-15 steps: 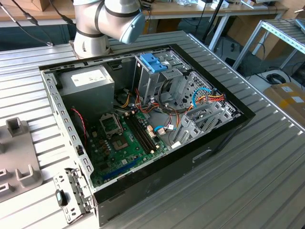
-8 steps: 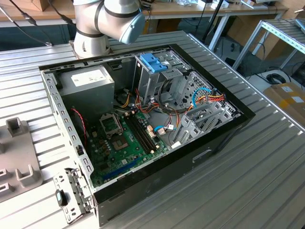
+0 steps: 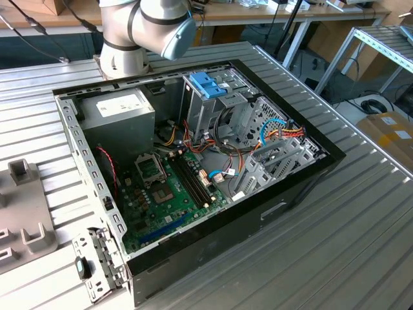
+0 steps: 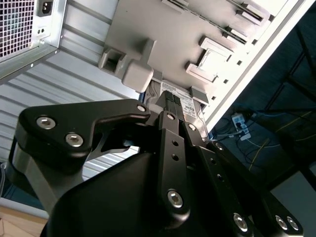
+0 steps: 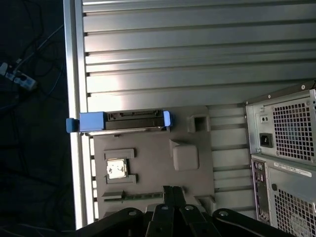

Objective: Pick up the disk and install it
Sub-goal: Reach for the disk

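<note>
Disk (image 5: pixel 121 122) stands on edge in the grey fixture (image 5: pixel 148 145) beside your open case (image 5: pixel 284 123); your claw (image 5: pixel 173 189) hangs over that fixture, short of the disk, clenched on nothing.

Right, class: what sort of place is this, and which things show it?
Probably a robotics lab or workshop: a robot arm stands at a ribbed metal table, an opened computer case lies on it, and workbenches line the background.

The arm (image 3: pixel 147 26) stands at the top edge of the exterior view, with one grey joint and its blue cap visible. In both wrist views the gripper (image 5: pixel 173 189) has its black fingers (image 4: pixel 170 106) closed together and empty.
</note>
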Robot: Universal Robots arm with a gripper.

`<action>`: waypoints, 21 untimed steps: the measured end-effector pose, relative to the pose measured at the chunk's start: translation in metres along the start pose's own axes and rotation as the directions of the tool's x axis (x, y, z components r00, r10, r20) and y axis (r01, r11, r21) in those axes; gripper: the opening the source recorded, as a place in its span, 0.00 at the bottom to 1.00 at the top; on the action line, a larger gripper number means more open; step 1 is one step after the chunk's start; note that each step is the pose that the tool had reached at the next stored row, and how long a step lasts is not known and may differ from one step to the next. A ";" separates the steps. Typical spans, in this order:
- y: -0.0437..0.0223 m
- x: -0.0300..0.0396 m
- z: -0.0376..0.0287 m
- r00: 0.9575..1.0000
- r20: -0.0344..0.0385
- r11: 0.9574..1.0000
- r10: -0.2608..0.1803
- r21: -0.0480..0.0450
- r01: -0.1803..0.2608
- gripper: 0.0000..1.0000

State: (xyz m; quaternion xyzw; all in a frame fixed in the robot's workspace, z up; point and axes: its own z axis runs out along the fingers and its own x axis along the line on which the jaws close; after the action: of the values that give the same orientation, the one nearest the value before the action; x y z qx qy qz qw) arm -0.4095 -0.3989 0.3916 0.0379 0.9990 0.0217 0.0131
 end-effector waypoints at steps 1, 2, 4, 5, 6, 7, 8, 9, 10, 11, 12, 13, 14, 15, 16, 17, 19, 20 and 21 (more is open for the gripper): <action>-0.0001 0.0017 0.0000 1.000 0.000 1.000 0.000 0.000 0.000 0.10; -0.0002 0.0031 -0.0001 1.000 0.000 1.000 0.000 0.000 0.000 0.10; -0.0005 0.0065 -0.0001 1.000 0.000 1.000 0.000 0.000 0.000 0.10; -0.0007 0.0094 -0.0001 1.000 0.000 1.000 0.000 0.000 0.000 0.10; -0.0008 0.0110 -0.0002 1.000 0.000 1.000 0.000 0.000 0.000 0.10; -0.0010 0.0128 -0.0001 1.000 0.000 1.000 0.000 0.000 0.000 0.10; -0.0011 0.0143 -0.0002 1.000 0.000 1.000 0.000 0.000 0.000 0.10; -0.0012 0.0158 -0.0002 1.000 0.000 1.000 0.000 0.000 0.000 0.10; -0.0013 0.0175 -0.0002 1.000 0.000 1.000 0.000 0.000 0.000 0.10; -0.0014 0.0191 -0.0002 1.000 0.000 1.000 0.000 0.000 0.000 0.10; -0.0016 0.0212 -0.0003 1.000 0.000 1.000 0.000 0.000 0.000 0.10; -0.0017 0.0226 -0.0003 1.000 0.000 1.000 0.000 0.000 0.000 0.10; -0.0018 0.0237 -0.0002 1.000 0.000 1.000 0.000 0.000 0.000 0.10; -0.0019 0.0252 -0.0002 1.000 0.000 1.000 0.000 0.000 0.000 0.10; -0.0020 0.0263 -0.0002 1.000 0.000 1.000 0.000 0.000 0.000 0.10; -0.0021 0.0283 -0.0002 1.000 0.000 1.000 0.000 0.000 0.000 0.10; -0.0024 0.0320 -0.0003 1.000 0.000 1.000 0.000 0.000 0.000 0.10; -0.0025 0.0327 -0.0002 1.000 0.000 1.000 0.000 0.000 0.000 0.10; -0.0026 0.0338 -0.0002 1.000 0.000 1.000 0.000 0.000 0.000 0.10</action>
State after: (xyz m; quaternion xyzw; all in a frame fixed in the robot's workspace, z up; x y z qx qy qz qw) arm -0.4434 -0.3990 0.3909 0.0378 0.9990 0.0217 0.0131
